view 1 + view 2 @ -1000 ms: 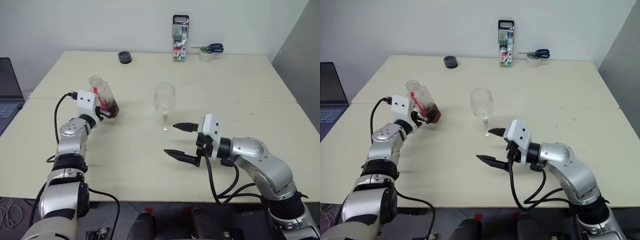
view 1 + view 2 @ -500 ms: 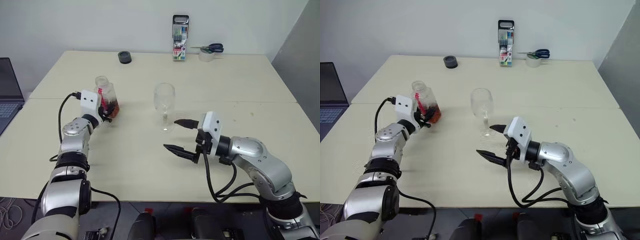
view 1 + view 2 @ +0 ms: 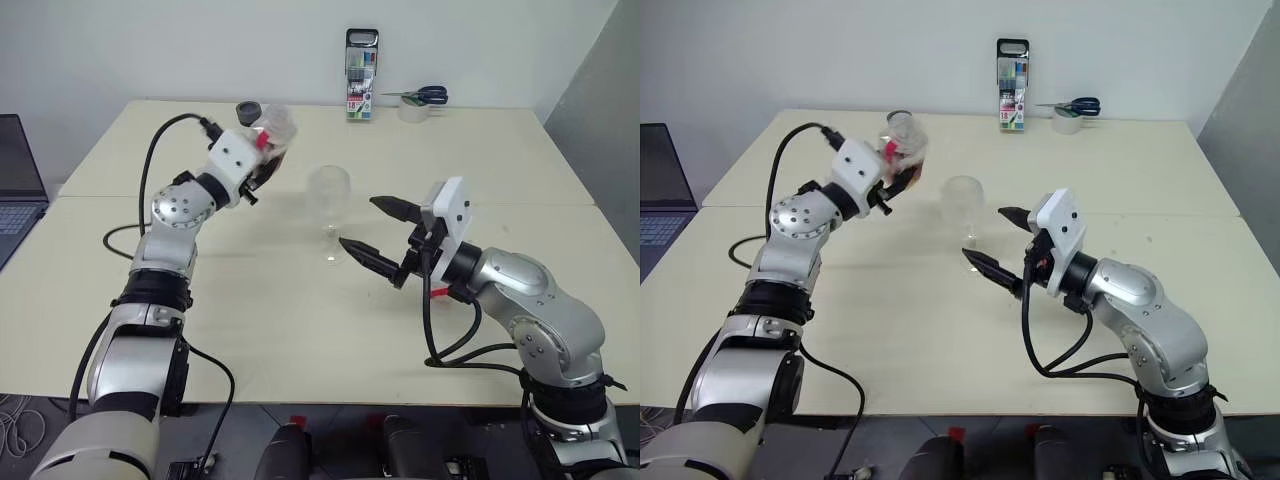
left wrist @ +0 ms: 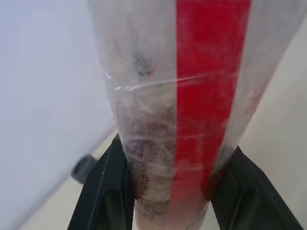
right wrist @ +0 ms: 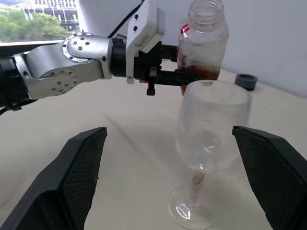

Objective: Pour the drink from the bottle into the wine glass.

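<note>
My left gripper (image 3: 262,160) is shut on the bottle (image 3: 276,133), which it holds off the table just left of the wine glass (image 3: 328,195). The bottle (image 5: 201,38) is clear with a red label strip, has no cap and stands about upright. The amber-brown drink (image 5: 197,73) sits low in it. In the left wrist view black fingers (image 4: 103,187) clamp both sides of the bottle (image 4: 182,96). The empty glass (image 5: 211,129) stands on the table. My right gripper (image 3: 360,222) hangs open just right of the glass, one finger on each side of it in the right wrist view.
An upright marker-pen case (image 3: 360,75), a tape roll (image 3: 410,111) with scissors (image 3: 422,96) on it, and a black cap (image 3: 247,112) stand along the table's far edge. A laptop (image 3: 15,185) sits at the far left. A seam crosses the table (image 3: 300,330).
My left gripper closed on the bottle, lifted it off the table and carried it right, toward the glass. My right gripper rose and came nearer the glass, staying open.
</note>
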Available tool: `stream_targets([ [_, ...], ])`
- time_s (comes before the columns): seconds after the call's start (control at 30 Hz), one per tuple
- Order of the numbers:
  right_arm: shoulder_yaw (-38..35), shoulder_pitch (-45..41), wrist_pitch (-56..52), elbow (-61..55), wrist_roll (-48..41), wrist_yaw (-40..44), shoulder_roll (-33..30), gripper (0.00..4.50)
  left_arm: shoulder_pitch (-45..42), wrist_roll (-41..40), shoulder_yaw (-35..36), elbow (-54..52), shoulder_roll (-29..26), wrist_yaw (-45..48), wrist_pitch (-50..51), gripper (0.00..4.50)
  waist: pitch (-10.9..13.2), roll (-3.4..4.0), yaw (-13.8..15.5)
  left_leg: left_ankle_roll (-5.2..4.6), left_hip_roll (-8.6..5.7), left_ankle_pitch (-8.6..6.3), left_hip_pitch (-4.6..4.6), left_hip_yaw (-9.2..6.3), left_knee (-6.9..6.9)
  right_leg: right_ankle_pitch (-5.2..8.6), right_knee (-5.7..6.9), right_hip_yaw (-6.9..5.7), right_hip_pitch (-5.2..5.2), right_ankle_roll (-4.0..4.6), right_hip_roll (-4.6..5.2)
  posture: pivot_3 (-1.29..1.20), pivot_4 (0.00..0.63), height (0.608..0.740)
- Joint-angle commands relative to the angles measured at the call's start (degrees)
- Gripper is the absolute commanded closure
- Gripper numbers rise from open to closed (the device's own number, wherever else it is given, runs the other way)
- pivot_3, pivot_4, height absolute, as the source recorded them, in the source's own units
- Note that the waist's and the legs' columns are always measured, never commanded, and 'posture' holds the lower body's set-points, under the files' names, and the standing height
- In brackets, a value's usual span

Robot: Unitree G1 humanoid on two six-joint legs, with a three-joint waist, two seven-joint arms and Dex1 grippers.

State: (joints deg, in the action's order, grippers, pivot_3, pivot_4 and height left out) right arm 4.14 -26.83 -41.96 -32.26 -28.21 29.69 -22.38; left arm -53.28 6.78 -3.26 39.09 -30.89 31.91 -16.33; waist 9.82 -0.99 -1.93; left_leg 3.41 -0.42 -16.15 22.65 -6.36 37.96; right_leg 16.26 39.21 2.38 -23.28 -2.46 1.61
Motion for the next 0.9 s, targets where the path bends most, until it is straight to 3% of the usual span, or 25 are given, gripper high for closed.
stream_targets([
  [0.03,-1.4,-1.3,1.0,0.2,0.6,-1.2,-0.2,0.00,-2.9,3.6,-1.6,1.1,-1.6,-2.1,-6.7,2.83,0.0,0.00,-0.1,0.00,0.00,0.00,0.00,0.01,0.00,0.00,0.00,0.00,0.00,0.00,0.00,0.00,0.150,0.740],
  [0.6,-2.6,-3.4,1.8,2.8,0.2,-0.8,-1.7,0.00,-9.7,16.9,-7.8,12.4,-6.8,-11.3,-26.7,2.84,0.0,0.00,-0.6,-0.02,-0.01,-0.01,0.04,0.01,0.00,0.00,0.01,0.00,-0.04,0.00,0.00,0.00,0.150,0.740],
  [0.9,-2.7,-4.3,3.3,3.8,-0.2,1.1,-2.7,0.00,-11.7,23.3,-10.7,15.2,-8.6,-18.6,-30.6,2.84,0.0,0.00,-0.8,-0.02,-0.03,-0.01,0.05,-0.01,0.00,0.00,0.04,-0.01,-0.05,0.00,0.00,0.00,0.150,0.740],
])
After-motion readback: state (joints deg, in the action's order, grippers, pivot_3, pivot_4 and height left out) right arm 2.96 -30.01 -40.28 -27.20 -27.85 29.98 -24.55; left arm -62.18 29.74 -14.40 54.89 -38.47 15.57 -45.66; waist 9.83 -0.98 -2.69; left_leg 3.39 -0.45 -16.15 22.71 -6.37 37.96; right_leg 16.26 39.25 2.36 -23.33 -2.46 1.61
